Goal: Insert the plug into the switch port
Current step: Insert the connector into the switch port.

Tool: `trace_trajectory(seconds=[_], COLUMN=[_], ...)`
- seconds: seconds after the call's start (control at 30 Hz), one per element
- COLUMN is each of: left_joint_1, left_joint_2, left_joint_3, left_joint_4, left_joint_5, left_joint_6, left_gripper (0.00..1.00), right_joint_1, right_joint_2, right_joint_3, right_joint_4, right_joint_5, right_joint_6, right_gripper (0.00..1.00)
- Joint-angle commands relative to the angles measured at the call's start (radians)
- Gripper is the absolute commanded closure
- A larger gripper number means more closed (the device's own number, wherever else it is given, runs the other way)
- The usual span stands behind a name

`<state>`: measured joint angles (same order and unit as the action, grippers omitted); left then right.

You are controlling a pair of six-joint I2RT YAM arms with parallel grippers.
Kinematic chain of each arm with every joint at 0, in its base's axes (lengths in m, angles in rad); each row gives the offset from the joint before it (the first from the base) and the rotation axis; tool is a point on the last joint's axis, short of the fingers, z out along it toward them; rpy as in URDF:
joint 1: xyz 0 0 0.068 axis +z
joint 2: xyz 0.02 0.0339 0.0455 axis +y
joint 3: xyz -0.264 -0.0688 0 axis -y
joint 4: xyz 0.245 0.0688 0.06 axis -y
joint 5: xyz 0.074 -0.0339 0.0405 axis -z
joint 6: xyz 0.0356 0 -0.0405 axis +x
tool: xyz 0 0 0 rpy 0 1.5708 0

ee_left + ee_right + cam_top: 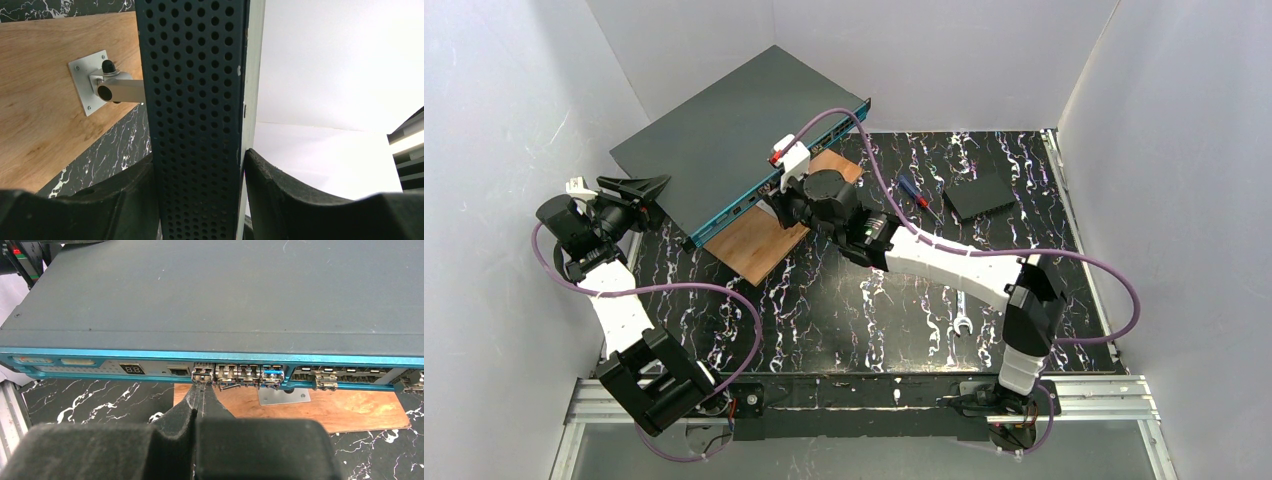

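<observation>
Nearest the lens in the right wrist view, the right gripper [201, 390] has its jaws pressed flat together with no gap. The tips meet just under the plug [201, 373] at lower centre of the frame. I find the plug sitting in the mouth of a port on the teal edge of the switch [225, 300], just left of a row of fitted modules [240, 374] and right of a small dark socket. Its face looks roughly level with those neighbours, so I judge insertion largely done. Whether it is fully latched, or whether the tips pinch a tab on it, I cannot tell from this angle. Beyond, the switch's grey lid fills the upper frame, and its front edge overhangs a wooden board [350, 407]. In the left wrist view the left gripper [200, 170] is clamped on the switch's perforated side wall, one of its fingers [295, 200] on each face, bracing the box. In the overhead view that hold sits at the upper left, with the switch lying diagonally toward top centre. Remaining, in my judgement: confirm seating with a final push, then release both holds.
</observation>
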<state>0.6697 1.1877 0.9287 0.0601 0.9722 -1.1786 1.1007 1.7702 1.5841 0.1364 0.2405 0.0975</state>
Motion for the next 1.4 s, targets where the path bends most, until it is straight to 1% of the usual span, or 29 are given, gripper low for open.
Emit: trace_trajectory(seconds=[0.0, 0.37, 0.6, 0.77, 0.87, 1.1, 1.27, 1.37], left_joint_1=[-0.068, -0.070, -0.074, -0.074, -0.073, -0.074, -0.073, -0.074], left_joint_2=[-0.010, -0.011, -0.014, -0.014, -0.014, -0.015, -0.016, -0.015], left_joint_3=[0.006, 0.008, 0.009, 0.008, 0.005, 0.004, 0.004, 0.004], left_joint_4=[-0.017, -0.017, -0.016, -0.017, -0.017, -0.016, -0.017, -0.016], left_joint_5=[0.108, 0.112, 0.113, 0.112, 0.108, 0.105, 0.105, 0.105], left_joint_6=[0.088, 0.095, 0.100, 0.099, 0.098, 0.097, 0.098, 0.099], left_gripper=[1.00, 1.00, 1.00, 1.00, 1.00, 1.00, 1.00, 1.00], right_joint_1=[0.001, 0.000, -0.011, -0.016, -0.016, -0.016, -0.016, -0.016], right_joint_2=[0.019, 0.043, 0.084, 0.089, 0.051, -0.086, -0.122, -0.118], right_joint_3=[0.063, 0.130, 0.271, 0.309, 0.233, -0.024, -0.114, -0.128], right_joint_4=[0.065, 0.029, -0.111, -0.176, -0.133, 0.093, 0.209, 0.242], right_joint_5=[0.010, -0.005, -0.056, -0.064, -0.068, -0.059, -0.049, -0.045], right_joint_6=[-0.017, -0.023, -0.040, -0.041, -0.041, -0.038, -0.052, -0.059], right_gripper=[0.99, 0.99, 0.99, 0.99, 0.99, 0.99, 0.99, 0.99])
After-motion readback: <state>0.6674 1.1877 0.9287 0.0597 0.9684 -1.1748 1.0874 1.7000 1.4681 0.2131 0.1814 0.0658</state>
